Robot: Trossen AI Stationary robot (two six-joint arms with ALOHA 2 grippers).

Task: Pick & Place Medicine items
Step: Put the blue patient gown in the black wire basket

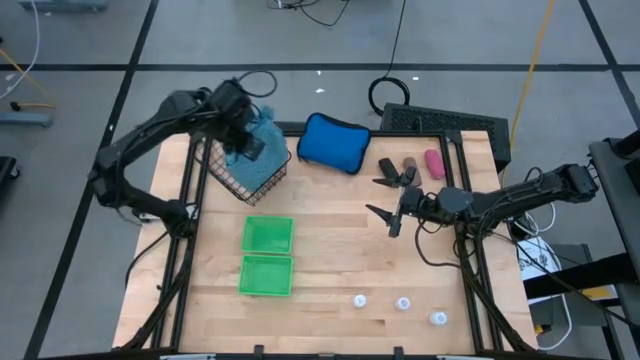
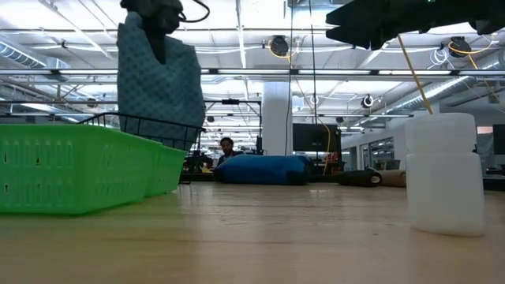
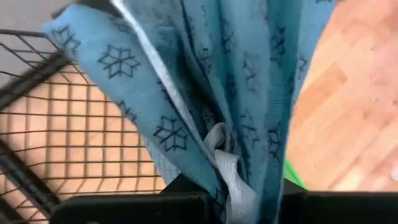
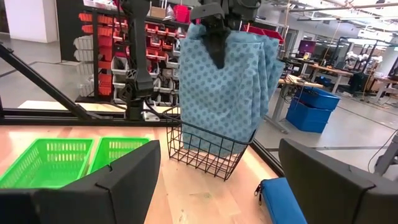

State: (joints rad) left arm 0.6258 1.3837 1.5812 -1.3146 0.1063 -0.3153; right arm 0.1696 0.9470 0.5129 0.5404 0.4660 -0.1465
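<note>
My left gripper is shut on the light-blue patterned cloth, held above the black wire basket. My right gripper hovers open over the table's right half and touches nothing. Just beyond it lie the black, brown and pink oblong pieces. Three small white bottles stand near the table's near edge; one looms close in the low view. My left gripper pinches the cloth's bunched top between its two fingers, coming from above and pointing down. Several folds run between the fingers. The cloth hangs slack below, and its lower end reaches inside the wire basket's rim.
A padded bright-blue pouch lies at the far edge, between the wire basket and the oblong pieces. Two green baskets sit side by side in the table's middle-left. Bare wood shows between the green baskets and my right gripper.
</note>
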